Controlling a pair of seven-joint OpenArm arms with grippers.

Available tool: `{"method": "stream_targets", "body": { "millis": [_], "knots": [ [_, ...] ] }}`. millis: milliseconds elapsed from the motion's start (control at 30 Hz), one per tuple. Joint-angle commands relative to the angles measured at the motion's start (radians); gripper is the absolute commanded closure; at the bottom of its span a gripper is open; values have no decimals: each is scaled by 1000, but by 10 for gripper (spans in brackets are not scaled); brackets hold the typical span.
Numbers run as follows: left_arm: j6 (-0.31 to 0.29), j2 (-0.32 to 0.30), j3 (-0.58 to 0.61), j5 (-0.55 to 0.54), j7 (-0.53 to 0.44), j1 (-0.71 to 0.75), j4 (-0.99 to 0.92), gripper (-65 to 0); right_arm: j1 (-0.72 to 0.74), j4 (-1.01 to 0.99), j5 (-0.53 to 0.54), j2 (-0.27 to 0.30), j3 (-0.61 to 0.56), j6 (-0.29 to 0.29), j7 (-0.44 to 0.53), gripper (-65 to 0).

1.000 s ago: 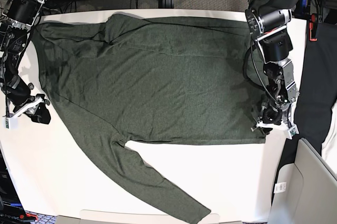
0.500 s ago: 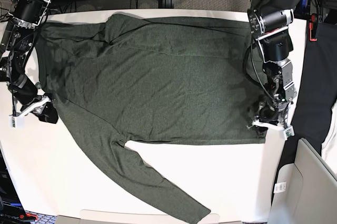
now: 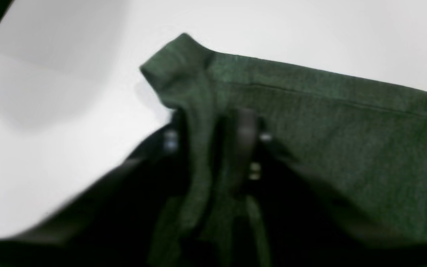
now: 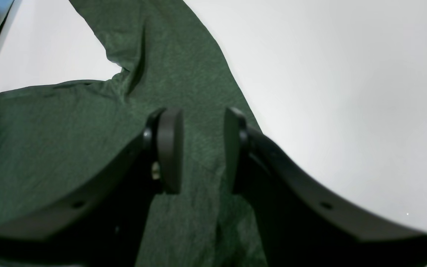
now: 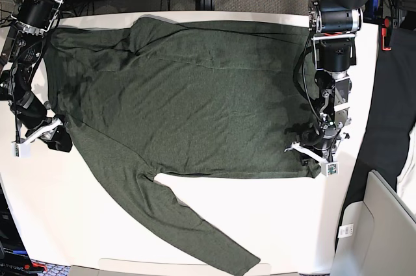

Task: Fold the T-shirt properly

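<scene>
In my left wrist view, my left gripper [image 3: 208,148] is now closing its fingers around a ridge of the T-shirt [image 3: 339,141]. The seamed edge [image 3: 310,83] runs away to the right, and a small corner pokes up past my fingertips. Bare counter [image 3: 72,159] lies beyond that corner.

In my right wrist view, my right gripper [image 4: 202,152] stands apart-fingered over the cloth, holding nothing. The shirt's side runs just beside it, with open counter beyond.

In the base view, my left arm has shifted inward and the shirt's corner has bunched up beneath it, but I judge the fold corner not yet secured. The shirt is spread across the counter, one sleeve [image 5: 195,227] trailing to the near rim. I should grip with my right before lifting, or the cloth may skew.
</scene>
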Motion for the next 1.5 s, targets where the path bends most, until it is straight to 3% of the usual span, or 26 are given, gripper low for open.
{"method": "stream_targets", "body": {
  "millis": [0, 67, 267, 500, 600, 833, 1133, 1333, 1467],
  "knots": [
    [-11, -14, -1, -3, 70, -5, -2, -66, 27, 18, 15, 20, 7, 7, 26, -195],
    [-11, -16, -1, -4, 70, -5, -1, 0, 28, 17, 15, 20, 7, 7, 27, -195],
    [-11, -50, -3, -6, 75, 44, 113, -1, 37, 15, -6, 20, 7, 7, 29, -195],
    [-11, -50, -3, -4, 82, 156, 329, -1, 107, 14, -144, 5, 5, 7, 29, -197],
    [-11, -50, -3, -4, 82, 181, 370, -1, 156, 12, -232, -21, -1, 7, 24, -198],
    [-11, -51, -3, -4, 82, 205, 423, -1, 277, -86, -439, -55, -162, 7, 30, -199],
    [-11, -51, -3, -4, 82, 204, 424, -1, 380, -288, -723, -113, -162, 5, 76, -199],
    [-11, -51, -3, -6, 82, 204, 423, -1, 387, -354, -798, -116, -165, -113, 90, -319],
    [-11, -51, -3, -6, 82, 204, 423, -1, 383, -382, -803, -116, -165, -116, 131, -319]
  ]
}}
